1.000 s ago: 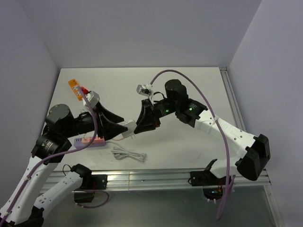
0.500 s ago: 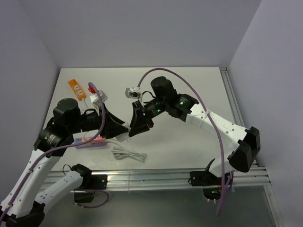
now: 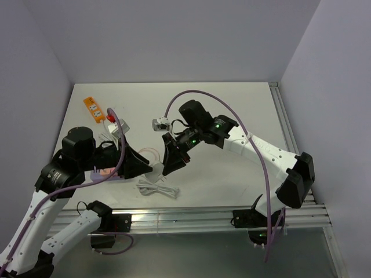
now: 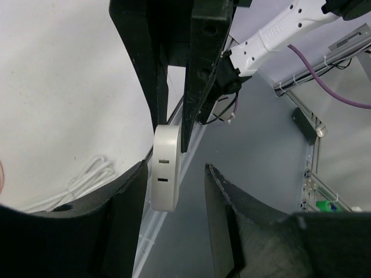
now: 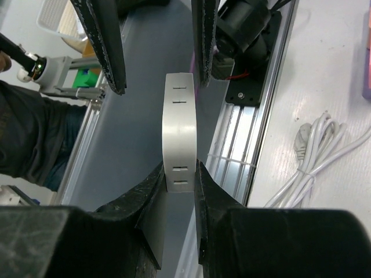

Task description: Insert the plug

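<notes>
Right wrist view: your right gripper clamps the white strip.
Strip runs lengthwise toward left gripper, jaws apart astride it; plug mostly hidden, heading unclear.

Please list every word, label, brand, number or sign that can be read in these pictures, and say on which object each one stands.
No text can be read in any view.
Orange power strip: it carries small dark marks, but they are too small to read.
White power strip: only plug slots show, with no print visible.
</notes>
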Tool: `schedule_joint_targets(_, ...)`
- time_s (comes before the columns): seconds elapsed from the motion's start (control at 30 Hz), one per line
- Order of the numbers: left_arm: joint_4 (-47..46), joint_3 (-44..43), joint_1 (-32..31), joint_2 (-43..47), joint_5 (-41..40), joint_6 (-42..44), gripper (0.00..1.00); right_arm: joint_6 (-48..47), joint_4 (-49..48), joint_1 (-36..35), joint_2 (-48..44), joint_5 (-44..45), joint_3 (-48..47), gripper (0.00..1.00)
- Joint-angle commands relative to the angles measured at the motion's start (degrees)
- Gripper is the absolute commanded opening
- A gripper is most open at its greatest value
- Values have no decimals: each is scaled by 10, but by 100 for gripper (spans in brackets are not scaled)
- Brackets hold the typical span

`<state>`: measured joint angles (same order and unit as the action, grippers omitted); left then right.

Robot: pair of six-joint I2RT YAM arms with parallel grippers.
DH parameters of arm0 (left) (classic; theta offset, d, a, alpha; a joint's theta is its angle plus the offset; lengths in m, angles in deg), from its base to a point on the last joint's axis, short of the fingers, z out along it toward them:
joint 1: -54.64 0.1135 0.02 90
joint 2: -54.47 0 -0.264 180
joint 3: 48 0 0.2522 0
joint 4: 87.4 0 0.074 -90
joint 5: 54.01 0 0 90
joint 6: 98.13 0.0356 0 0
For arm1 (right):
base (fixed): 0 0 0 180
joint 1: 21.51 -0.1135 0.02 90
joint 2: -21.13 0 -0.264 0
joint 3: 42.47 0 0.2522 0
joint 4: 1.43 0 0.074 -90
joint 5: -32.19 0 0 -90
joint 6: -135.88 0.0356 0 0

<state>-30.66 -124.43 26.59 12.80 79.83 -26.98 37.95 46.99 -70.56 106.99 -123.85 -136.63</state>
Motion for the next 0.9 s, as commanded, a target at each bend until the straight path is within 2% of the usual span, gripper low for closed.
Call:
schedule_joint_targets(0.0, 3, 11, -1, 10, 20, -22, 49, -31, 26, -10, 13, -5, -46, 0)
schedule_joint_targets(0.3, -1, 22, -1, -1, 20, -29, 48, -42, 46, -19, 26, -2, -69, 0)
schedule_joint_targets(0.67, 4, 15, -1, -9, 15, -28, 35, -25, 24, -19, 27, 6, -67, 0)
schedule_joint_targets(0.87, 1, 18, 0, -7, 25, -29, 38, -8, 2, -18, 25, 15, -69, 0)
